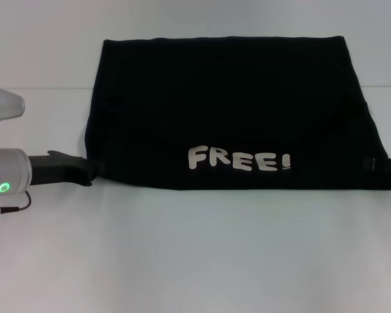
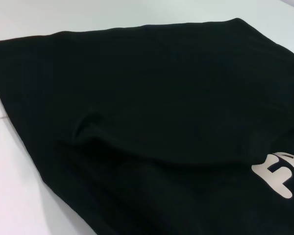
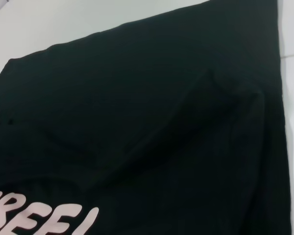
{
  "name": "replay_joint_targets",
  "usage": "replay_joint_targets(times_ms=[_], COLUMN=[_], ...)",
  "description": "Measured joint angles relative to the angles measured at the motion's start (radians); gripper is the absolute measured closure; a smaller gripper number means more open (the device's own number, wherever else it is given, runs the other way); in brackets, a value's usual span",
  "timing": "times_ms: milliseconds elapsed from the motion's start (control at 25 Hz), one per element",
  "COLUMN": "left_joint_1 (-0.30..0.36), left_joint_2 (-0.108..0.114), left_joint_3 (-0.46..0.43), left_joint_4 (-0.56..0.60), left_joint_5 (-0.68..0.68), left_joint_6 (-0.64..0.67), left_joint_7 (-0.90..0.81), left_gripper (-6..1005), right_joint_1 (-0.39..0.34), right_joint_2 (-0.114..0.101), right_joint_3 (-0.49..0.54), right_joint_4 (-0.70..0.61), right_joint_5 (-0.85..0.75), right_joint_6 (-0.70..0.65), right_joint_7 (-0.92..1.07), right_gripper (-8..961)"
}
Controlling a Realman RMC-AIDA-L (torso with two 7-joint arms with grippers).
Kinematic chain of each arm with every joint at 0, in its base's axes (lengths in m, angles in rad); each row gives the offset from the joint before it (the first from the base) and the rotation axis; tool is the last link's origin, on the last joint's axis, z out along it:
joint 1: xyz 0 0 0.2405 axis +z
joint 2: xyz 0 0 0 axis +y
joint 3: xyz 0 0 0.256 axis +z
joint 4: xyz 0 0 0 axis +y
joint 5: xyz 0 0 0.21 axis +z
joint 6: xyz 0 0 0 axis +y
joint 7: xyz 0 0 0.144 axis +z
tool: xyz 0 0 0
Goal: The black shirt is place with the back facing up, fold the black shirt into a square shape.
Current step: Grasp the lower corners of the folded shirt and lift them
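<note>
The black shirt (image 2: 152, 112) fills most of the left wrist view, lying flat on the white table (image 2: 19, 196). A soft raised crease (image 2: 88, 128) crosses the fabric. Pale lettering (image 2: 280, 175), partly cut off, sits on the shirt, right by the end of the crease.

My head camera looks forward and down at the whole black shirt (image 1: 228, 111) on the white table (image 1: 195, 261). My left wrist camera sits close over the shirt's left part, my right wrist camera close over its right. All three share the pale lettering (image 1: 238, 160).
</note>
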Motion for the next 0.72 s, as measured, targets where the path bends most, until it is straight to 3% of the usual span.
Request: replay_joint_targets(times_ms=[320,520,640,720], left_joint_1=[0.000,0.000,0.000,0.000], left_joint_2=[0.000,0.000,0.000,0.000], left_joint_3=[0.000,0.000,0.000,0.000], left_joint_4=[-0.003,-0.002,-0.002,-0.002], left_joint_5=[-0.002,-0.006,-0.008,-0.008], left_joint_6=[-0.002,-0.002,-0.002,-0.002], left_joint_7=[-0.001,-0.003,-0.003,-0.003], left_gripper=[991,992,992,992], right_joint_1=[-0.009,-0.020,-0.025,-0.028], right_joint_2=[0.000,0.000,0.001,0.003], right_joint_3=[0.000,0.000,0.000,0.001], right_joint_4=[0.001,0.001,0.001,-0.002], right_joint_5=[-0.032,-0.037,-0.038,-0.038], right_joint_6=[-0.012,-0.014,-0.011,-0.011], right_joint_7=[-0.002,-0.006,-0.007,-0.008], right_gripper=[336,574,805,851])
